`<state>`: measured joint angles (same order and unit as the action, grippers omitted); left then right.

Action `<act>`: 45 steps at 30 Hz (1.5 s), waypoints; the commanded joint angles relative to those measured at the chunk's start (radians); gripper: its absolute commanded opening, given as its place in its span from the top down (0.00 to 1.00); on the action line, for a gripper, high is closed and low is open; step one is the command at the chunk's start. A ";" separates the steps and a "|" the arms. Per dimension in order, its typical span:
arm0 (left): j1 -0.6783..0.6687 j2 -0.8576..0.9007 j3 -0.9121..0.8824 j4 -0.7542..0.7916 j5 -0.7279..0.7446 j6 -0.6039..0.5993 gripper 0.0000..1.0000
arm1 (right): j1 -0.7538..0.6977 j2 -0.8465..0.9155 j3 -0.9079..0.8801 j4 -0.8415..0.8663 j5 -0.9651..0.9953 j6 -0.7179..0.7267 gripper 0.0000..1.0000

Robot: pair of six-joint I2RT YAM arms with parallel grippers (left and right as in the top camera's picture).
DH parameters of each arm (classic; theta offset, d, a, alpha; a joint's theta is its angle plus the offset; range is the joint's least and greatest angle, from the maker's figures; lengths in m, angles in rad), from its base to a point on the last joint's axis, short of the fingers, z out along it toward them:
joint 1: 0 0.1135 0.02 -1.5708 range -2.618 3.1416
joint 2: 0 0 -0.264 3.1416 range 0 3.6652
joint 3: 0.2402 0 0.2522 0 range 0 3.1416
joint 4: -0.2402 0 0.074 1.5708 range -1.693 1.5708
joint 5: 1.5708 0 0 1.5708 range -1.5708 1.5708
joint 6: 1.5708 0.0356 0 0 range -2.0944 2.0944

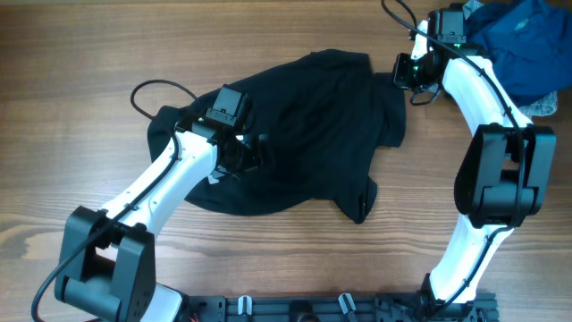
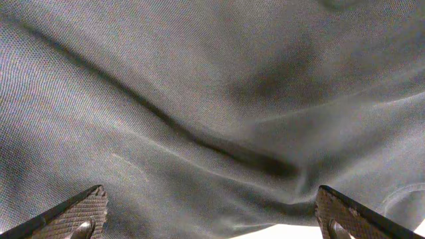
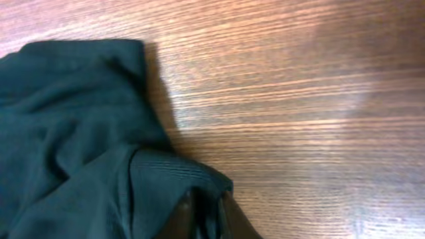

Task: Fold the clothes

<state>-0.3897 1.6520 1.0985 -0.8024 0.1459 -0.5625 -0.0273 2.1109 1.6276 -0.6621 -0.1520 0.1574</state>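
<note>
The clothes [image 1: 313, 134], one black garment, lie crumpled across the middle of the wooden table [image 1: 71, 54]. A small white mark [image 1: 214, 178] shows on them beside my left arm. My left gripper [image 1: 246, 152] hovers over their left-middle part. In the left wrist view the dark fabric [image 2: 199, 99] fills the picture, and the left gripper [image 2: 211, 214] stands wide open with nothing between its fingertips [image 2: 83, 209]. My right gripper [image 1: 404, 72] is at the garment's far right edge. In the right wrist view the gripper [image 3: 206, 214] is shut on a ribbed hem [image 3: 166, 169] of the clothes [image 3: 66, 133].
A bright blue garment [image 1: 523, 45] lies heaped at the back right corner, with a pale patterned cloth [image 1: 543, 107] peeking out under it. A black cable [image 1: 156, 89] loops from my left arm above the clothes' left edge. Bare wood [image 3: 299, 99] stretches right of the pinched hem.
</note>
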 commanded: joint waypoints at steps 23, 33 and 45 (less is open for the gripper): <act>0.001 0.005 0.001 0.078 -0.010 0.005 0.00 | 0.190 -0.562 -0.787 -0.265 -0.290 0.429 0.11; 0.001 0.005 0.001 0.080 -0.009 0.005 0.00 | 0.190 -0.559 -0.903 -0.124 -0.289 0.475 0.59; 0.002 0.005 0.001 0.027 -0.052 0.005 0.00 | 0.188 -0.592 -0.851 -0.198 -0.135 0.560 0.96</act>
<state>-0.3897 1.6531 1.0985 -0.7654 0.1291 -0.5621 0.1604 1.5570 0.7319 -0.8135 -0.3782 0.6849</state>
